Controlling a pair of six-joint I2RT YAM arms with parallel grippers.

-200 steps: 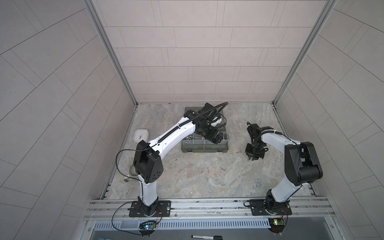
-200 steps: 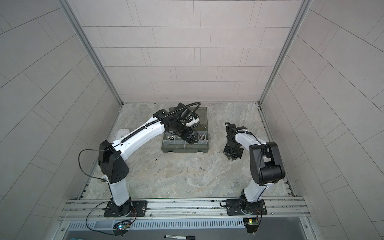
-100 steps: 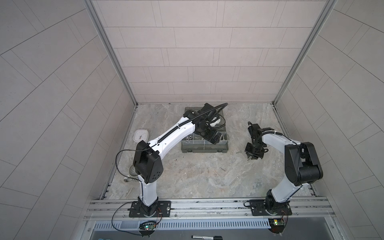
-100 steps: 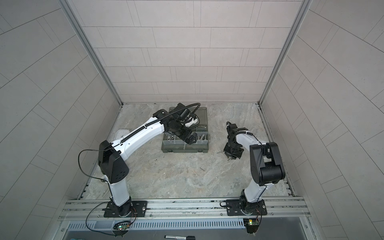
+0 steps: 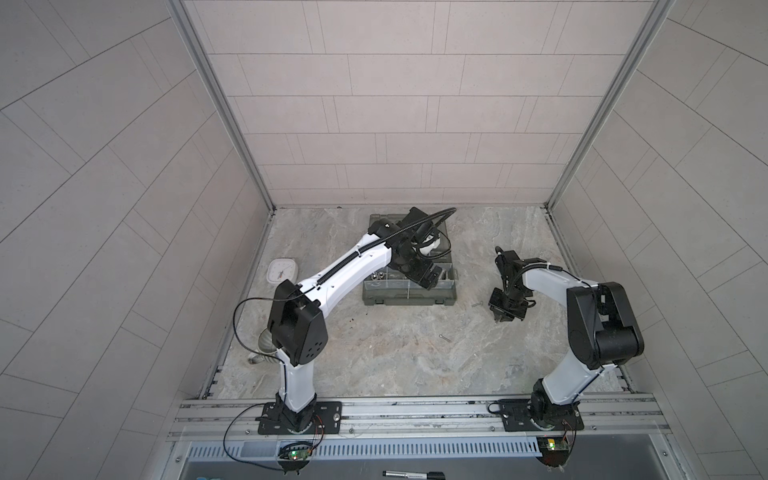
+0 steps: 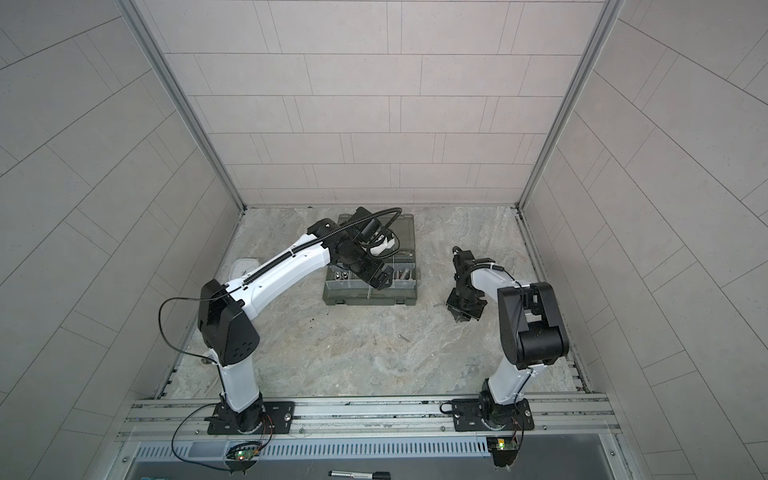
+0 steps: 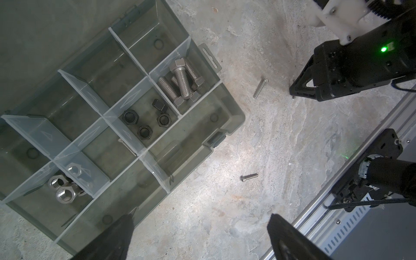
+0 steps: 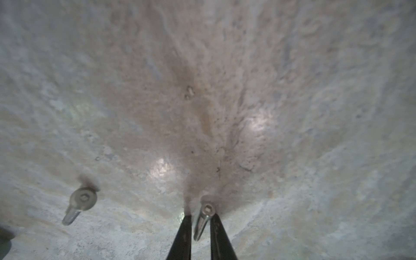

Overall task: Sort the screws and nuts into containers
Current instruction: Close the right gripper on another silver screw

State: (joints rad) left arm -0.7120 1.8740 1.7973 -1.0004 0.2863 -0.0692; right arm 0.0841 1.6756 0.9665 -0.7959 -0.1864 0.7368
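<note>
Pickup of a thin screw (image 8: 202,222) at the table (image 8: 202,90). Tips down, the right gripper (image 8: 201,215) is still open, with its fingers on either side of this screw, well apart from the case (image 5: 409,297). Above the case's front edge the left gripper (image 7: 203,212) hangs spread wide and empty. Separate compartments hold thick bolts (image 7: 180,83), black nuts (image 7: 144,119) and silver nuts (image 7: 60,191). A lone screw (image 7: 127,147) lies in the compartment between the two nut lots. On the table, a loose screw (image 7: 260,87) lies near the right gripper and a shorter screw (image 7: 248,177) nearer the case. Advice: once closed on it, lift straight up, since a narrow pinch may let the shaft pivot. Release low over the lone screw's compartment, with the left arm drawn clear of that path.
</note>
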